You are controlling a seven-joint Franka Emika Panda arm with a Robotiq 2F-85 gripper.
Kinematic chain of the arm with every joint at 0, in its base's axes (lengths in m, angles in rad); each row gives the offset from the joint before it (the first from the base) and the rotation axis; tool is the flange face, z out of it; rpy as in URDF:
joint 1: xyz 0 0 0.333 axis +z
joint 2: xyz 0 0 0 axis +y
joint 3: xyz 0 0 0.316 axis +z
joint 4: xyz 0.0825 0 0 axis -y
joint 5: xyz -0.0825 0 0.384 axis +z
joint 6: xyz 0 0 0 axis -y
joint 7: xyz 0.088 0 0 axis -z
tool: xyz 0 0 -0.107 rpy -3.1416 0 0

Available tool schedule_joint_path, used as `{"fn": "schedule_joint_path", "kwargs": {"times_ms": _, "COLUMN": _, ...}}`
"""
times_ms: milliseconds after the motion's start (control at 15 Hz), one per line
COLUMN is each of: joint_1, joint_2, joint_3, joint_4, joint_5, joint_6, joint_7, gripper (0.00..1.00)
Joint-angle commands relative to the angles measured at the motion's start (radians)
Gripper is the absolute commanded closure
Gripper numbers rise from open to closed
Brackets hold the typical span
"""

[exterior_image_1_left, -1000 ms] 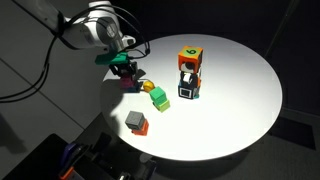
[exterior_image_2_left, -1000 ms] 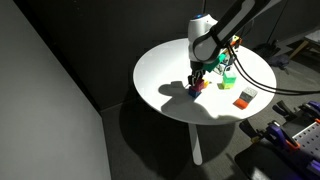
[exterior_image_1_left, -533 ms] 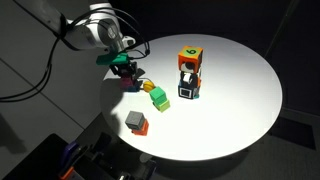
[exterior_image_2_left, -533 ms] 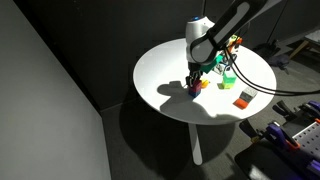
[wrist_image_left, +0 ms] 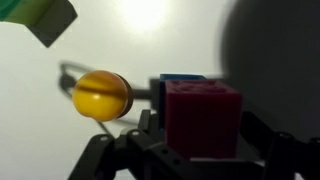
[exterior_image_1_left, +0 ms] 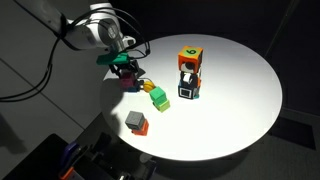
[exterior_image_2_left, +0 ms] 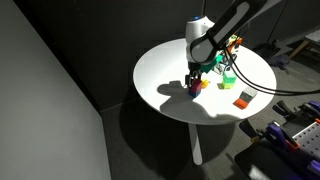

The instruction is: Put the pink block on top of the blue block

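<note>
In the wrist view the pink block (wrist_image_left: 203,118) sits squarely on top of the blue block (wrist_image_left: 180,79), of which only a thin blue edge shows behind it. My gripper (wrist_image_left: 204,125) straddles the pink block, with its dark fingers (wrist_image_left: 262,130) just off either side and the jaws open. In both exterior views the gripper (exterior_image_1_left: 125,68) (exterior_image_2_left: 196,80) hangs low over the small stack (exterior_image_1_left: 127,80) (exterior_image_2_left: 194,90) near the edge of the round white table (exterior_image_1_left: 235,100); there the fingers leave most of the two blocks in view.
A yellow ball (wrist_image_left: 102,95) (exterior_image_1_left: 143,86) lies right beside the stack, with a green block (wrist_image_left: 45,20) (exterior_image_1_left: 158,99) just past it. An orange-red block with a grey block on top (exterior_image_1_left: 137,122) (exterior_image_2_left: 243,98) sits near the rim. A tall stack of cubes (exterior_image_1_left: 189,73) stands mid-table.
</note>
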Motion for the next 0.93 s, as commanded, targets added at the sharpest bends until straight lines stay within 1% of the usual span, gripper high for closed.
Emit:
{"fn": "schedule_joint_path", "kwargs": {"times_ms": 0, "joint_1": -0.013, "joint_2": -0.026, "joint_3": 0.004, "joint_4": -0.008, "joint_5": -0.001, "joint_6": -0.004, "joint_7": -0.008, "gripper": 0.00}}
{"fn": "schedule_joint_path", "kwargs": {"times_ms": 333, "joint_1": -0.036, "joint_2": -0.064, "joint_3": 0.016, "joint_4": -0.029, "joint_5": 0.025, "joint_6": -0.004, "joint_7": -0.007, "gripper": 0.00}}
{"fn": "schedule_joint_path", "kwargs": {"times_ms": 667, "joint_1": -0.079, "joint_2": -0.109, "joint_3": 0.056, "joint_4": -0.057, "joint_5": 0.083, "joint_6": 0.021, "joint_7": -0.045, "gripper": 0.00}}
{"fn": "schedule_joint_path", "kwargs": {"times_ms": 867, "joint_1": -0.095, "joint_2": -0.137, "joint_3": 0.070, "joint_4": -0.073, "joint_5": 0.114, "joint_6": 0.014, "joint_7": -0.055, "gripper": 0.00}}
